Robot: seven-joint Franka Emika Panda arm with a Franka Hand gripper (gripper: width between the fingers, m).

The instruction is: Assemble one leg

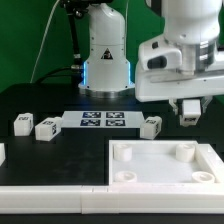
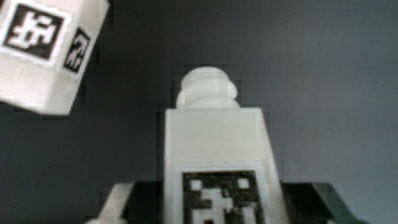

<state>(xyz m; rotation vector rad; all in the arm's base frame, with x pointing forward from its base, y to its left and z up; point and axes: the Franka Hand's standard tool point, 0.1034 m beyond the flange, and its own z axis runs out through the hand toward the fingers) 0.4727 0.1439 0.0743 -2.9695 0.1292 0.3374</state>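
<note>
In the wrist view my gripper (image 2: 222, 208) is shut on a white leg (image 2: 217, 140). Its rounded peg end points away from the gripper and its black-and-white tag faces the camera. The dark fingers (image 2: 128, 200) press on both sides of it. In the exterior view my gripper (image 1: 190, 112) hangs above the table on the exterior view's right, just beyond the large white tray-like piece (image 1: 128, 168) with round corner sockets. The held leg is clearly visible there. A second leg (image 1: 152, 125) lies on the table close by and also shows in the wrist view (image 2: 50, 55).
The marker board (image 1: 103, 121) lies mid-table. Two more legs (image 1: 22, 122) (image 1: 48, 126) lie on the exterior view's left of it. A white rail (image 1: 50, 196) runs along the front edge. The robot base (image 1: 105, 55) stands behind.
</note>
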